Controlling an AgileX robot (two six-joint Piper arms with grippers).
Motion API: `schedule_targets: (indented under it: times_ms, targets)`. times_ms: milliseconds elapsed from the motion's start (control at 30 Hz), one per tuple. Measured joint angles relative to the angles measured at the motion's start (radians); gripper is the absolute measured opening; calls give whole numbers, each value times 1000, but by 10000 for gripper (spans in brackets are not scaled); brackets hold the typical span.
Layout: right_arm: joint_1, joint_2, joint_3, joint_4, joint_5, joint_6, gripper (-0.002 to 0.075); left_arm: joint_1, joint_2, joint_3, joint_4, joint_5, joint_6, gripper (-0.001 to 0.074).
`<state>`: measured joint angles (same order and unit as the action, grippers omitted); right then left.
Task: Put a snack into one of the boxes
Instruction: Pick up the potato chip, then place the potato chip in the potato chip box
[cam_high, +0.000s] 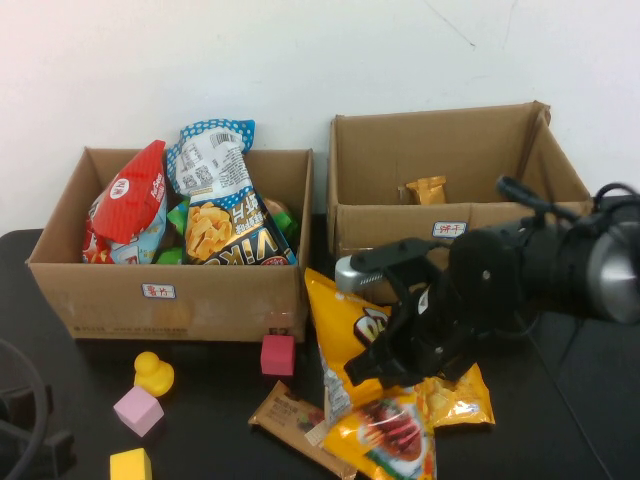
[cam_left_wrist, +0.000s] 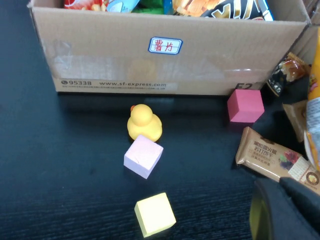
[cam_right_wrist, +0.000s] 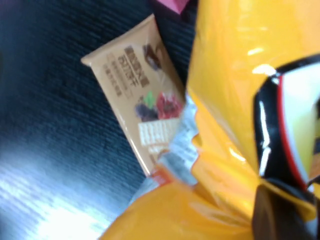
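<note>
Gripping risk comes first in this entry. Item: yellow chip bag (cam_high: 345, 320), lying on the black table (cam_high: 220, 420) just in front of the gap between the two boxes, partly over a second yellow bag (cam_high: 385, 440) and beside a brown biscuit packet (cam_high: 290, 420). The right gripper (cam_high: 395, 355) is low over it, fingers clenched; they appear to pinch the bag's film, though the arm hides the contact in the high view and the wrist view shows only glossy yellow foil pressed close.

Hazards, judged:
- Thin slippery film may slide out of the pinch on lifting.
- The overlapping bag may be dragged up or shoved along with it.
- A long, floppy bag could catch a box wall on the way over.

Destination: the low brown box (cam_high: 180, 290) (white label, red writing on its front) stands left of the chip bag, already heaped with snacks, so a new bag may perch on the pile and tip out.

Pose: the right arm reaches in from the right, wrist bent steeply down. The left gripper (cam_left_wrist: 280, 210), fingers shut and empty, hangs parked in front of that box, near the yellow block (cam_left_wrist: 155, 214).
</note>
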<state>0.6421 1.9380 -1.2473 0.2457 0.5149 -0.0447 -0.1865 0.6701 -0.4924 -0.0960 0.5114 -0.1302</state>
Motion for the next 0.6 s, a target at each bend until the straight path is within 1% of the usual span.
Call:
schedule_targets:
  times_ms: [167,300,467,600]
  targets:
    - [0,-90,0,-82,37,45,9,0,0,0,-1,-2,0,-2]
    - [0,-172,0,-98,39,50,8,0,0,0,-1,-2,0,-2]
    - [0,-227,-4,-17,4,24,7,0,0,0,-1,-5,0,-2]
    - [1,-231,-46,100,4,-92,7,0,0,0,-1,-9,0,-2]
